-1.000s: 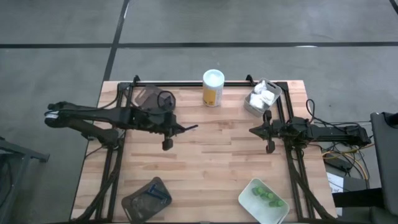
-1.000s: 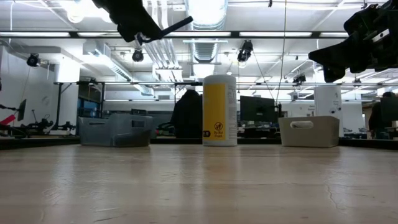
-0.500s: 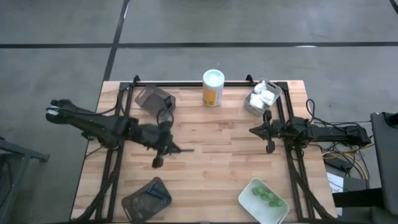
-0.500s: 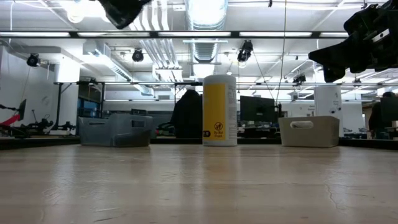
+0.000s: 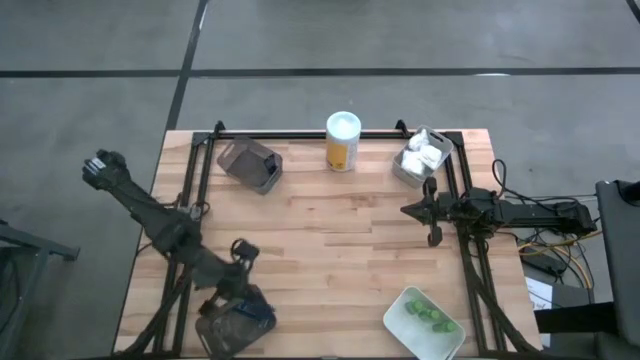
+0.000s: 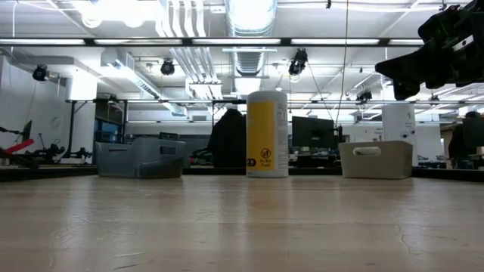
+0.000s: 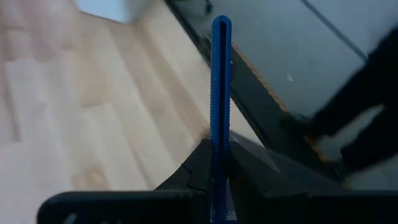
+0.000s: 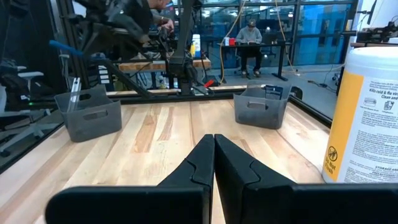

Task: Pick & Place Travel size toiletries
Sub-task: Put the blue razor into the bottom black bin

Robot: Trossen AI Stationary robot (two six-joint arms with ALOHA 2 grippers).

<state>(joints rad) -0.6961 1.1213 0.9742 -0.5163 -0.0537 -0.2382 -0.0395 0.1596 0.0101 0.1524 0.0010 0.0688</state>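
My left gripper (image 5: 238, 292) hangs over the dark tray (image 5: 232, 324) at the table's near left and is shut on a thin blue-handled razor (image 7: 221, 74). A second blue razor (image 5: 256, 312) lies in that tray. In the right wrist view the held razor (image 8: 62, 46) shows above that tray (image 8: 87, 115). The yellow white-capped bottle (image 5: 342, 141) stands upright at the far edge. White packets (image 5: 422, 155) fill the far-right pale tray; green pieces (image 5: 428, 314) lie in the near-right one. My right gripper (image 5: 432, 236) waits shut at the table's right. My left gripper pinches the razor's blue handle (image 7: 217, 144) between its two fingers (image 7: 194, 167). The handle lies along the fingers and sticks straight out past their tips, lifted clear of the table. The razor's other end is hidden behind the fingers.
Another dark tray (image 5: 250, 163) sits at the far left. A black rail (image 5: 300, 135) runs along the far edge. Bare wood spreads across the table's middle (image 5: 330, 240). A person (image 8: 250, 38) sits at a desk in the room beyond the table.
My left arm has swung from the table's far middle toward the near edge and down over the near-left tray, carrying the razor with it and leaving the low view.
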